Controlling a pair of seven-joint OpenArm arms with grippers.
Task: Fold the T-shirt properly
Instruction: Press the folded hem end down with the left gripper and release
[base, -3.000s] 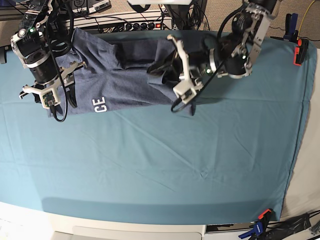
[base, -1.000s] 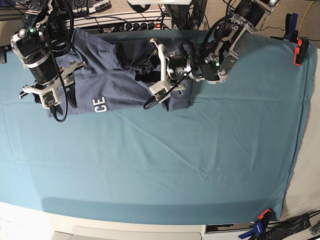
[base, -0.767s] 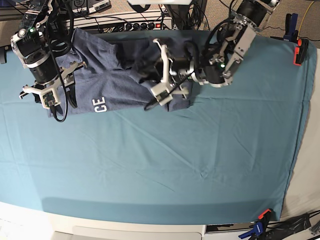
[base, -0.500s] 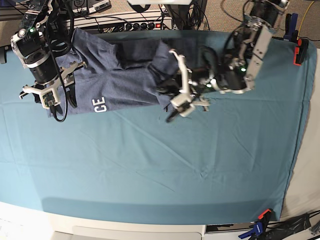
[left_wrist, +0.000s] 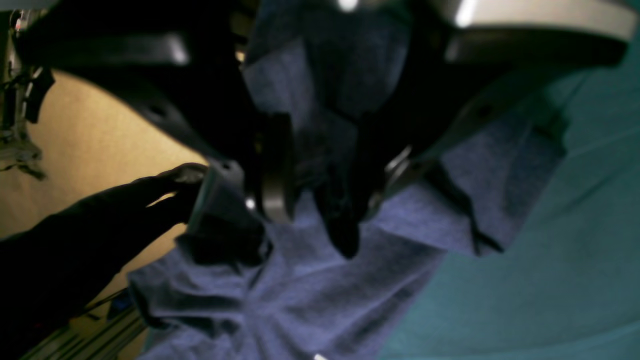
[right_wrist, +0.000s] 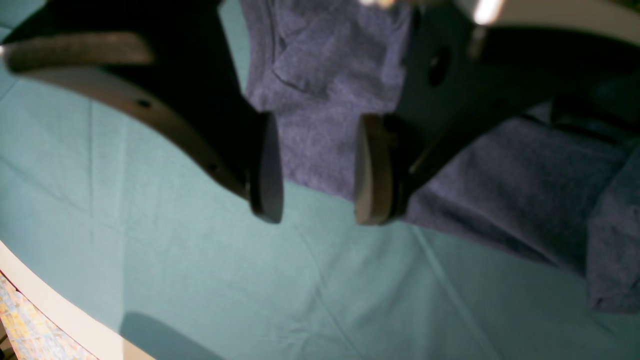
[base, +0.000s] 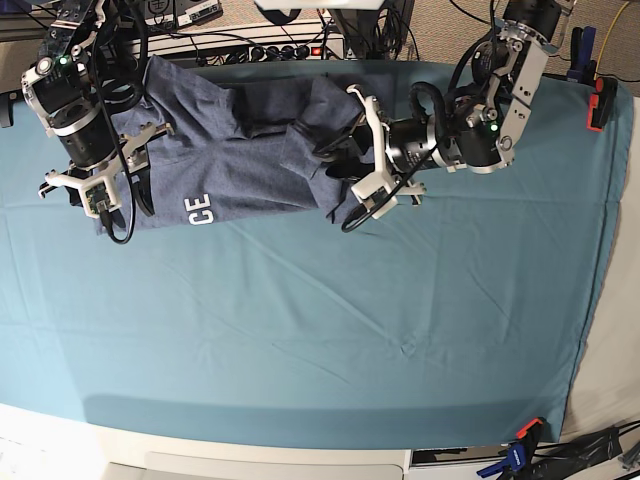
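Observation:
The slate-blue T-shirt (base: 240, 160) lies crumpled along the far left of the table, with white letters "CE" (base: 200, 210) at its near edge. My left gripper (base: 366, 146) lies sideways at the shirt's bunched right end. Its jaws stand a little apart, with a dark fold of the shirt (left_wrist: 310, 300) between the pads (left_wrist: 272, 170). My right gripper (base: 105, 160) hovers over the shirt's left end. In the right wrist view it is open (right_wrist: 317, 200) and empty, above the edge of the shirt (right_wrist: 320, 100).
The teal tablecloth (base: 300, 330) covers the table. An orange clamp (base: 600, 100) grips its far right edge and another clamp (base: 520, 450) the near right corner. A power strip and cables (base: 270, 45) run behind the table.
My left gripper moved a little at the shirt's right end. The shirt's right part shifted and bunched with it. My right arm has not moved.

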